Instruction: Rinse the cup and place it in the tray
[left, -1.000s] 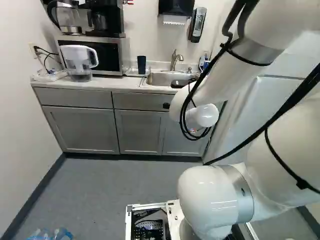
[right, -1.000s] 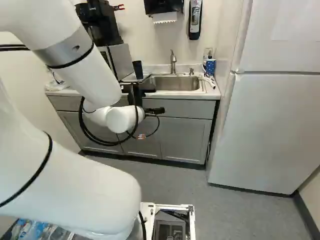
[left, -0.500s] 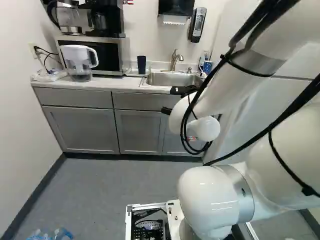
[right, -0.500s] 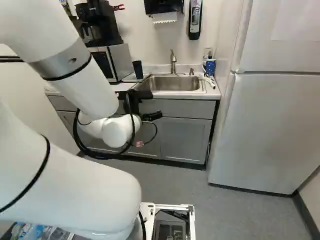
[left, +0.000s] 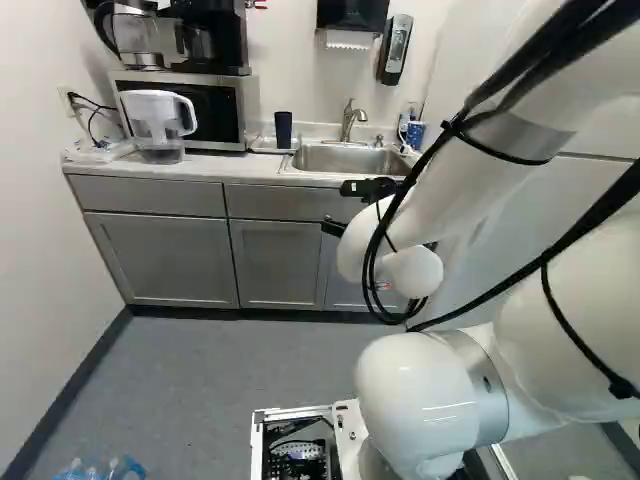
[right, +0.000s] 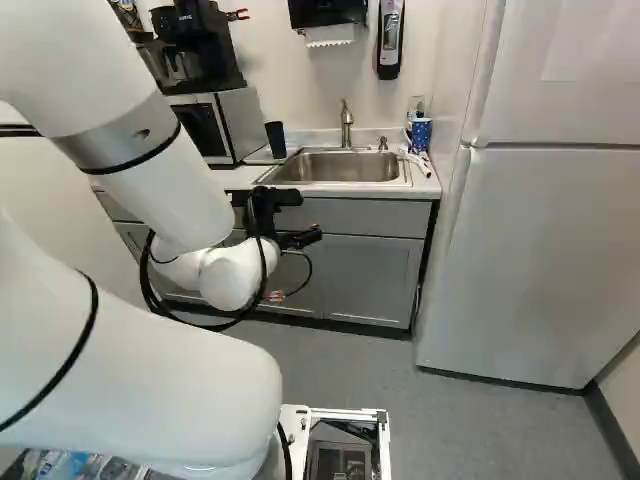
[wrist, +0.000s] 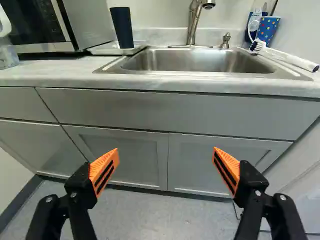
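My gripper (right: 302, 238) hangs in front of the cabinets, below the counter's front edge, in the right base view. In the wrist view the gripper (wrist: 166, 162) has its orange-padded fingers spread wide, with only cabinet doors and floor seen between them. A dark blue cup (wrist: 122, 27) stands on a pale tray (wrist: 112, 50) left of the sink (wrist: 186, 61), well ahead of the fingers. A silver faucet (wrist: 194, 22) rises behind the basin. Beyond the sink's right side is a blue dotted cup (wrist: 267, 29), a white-handled brush (wrist: 290, 59) lying near it.
Microwave (left: 185, 108), water pitcher (left: 160, 125) and coffee maker (left: 205, 38) occupy the counter's left part. A paper towel dispenser (right: 327, 14) and a soap dispenser (right: 390, 40) hang above. The fridge (right: 540, 250) stands right of the cabinets (right: 370, 280). Bottles (left: 105, 468) lie low on the left.
The arm has lowered and drawn back somewhat, bringing the gripper down from the sink's front edge, so more of the basin shows. The base and the dark cup have stayed put.
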